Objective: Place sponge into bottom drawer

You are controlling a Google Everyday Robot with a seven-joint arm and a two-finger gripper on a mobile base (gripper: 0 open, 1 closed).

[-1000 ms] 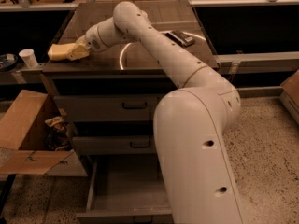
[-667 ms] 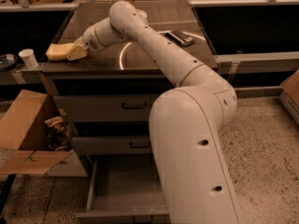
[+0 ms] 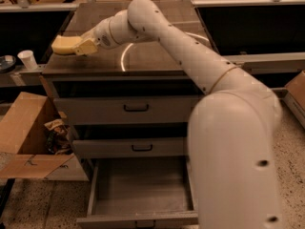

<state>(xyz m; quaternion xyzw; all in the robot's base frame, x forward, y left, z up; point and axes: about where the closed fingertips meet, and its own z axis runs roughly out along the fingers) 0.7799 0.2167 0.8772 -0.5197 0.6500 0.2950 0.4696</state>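
The arm has edged right and up; the claw (image 3: 80, 46) is clamped on the sponge (image 3: 63, 44), which juts leftward over the worktop's (image 3: 157, 58) left edge. The open bottom drawer (image 3: 138, 187) waits well below, off to the right.

No text, label, brand, number or sign legible anywhere in the frame, cardboard box (image 3: 24, 132) at lower left and paper cup (image 3: 27, 59) at left edge showing no readable print, claw (image 3: 80, 47) at upper left, over the left edge of the worktop (image 3: 157, 58), clamped on the sponge (image 3: 62, 44)
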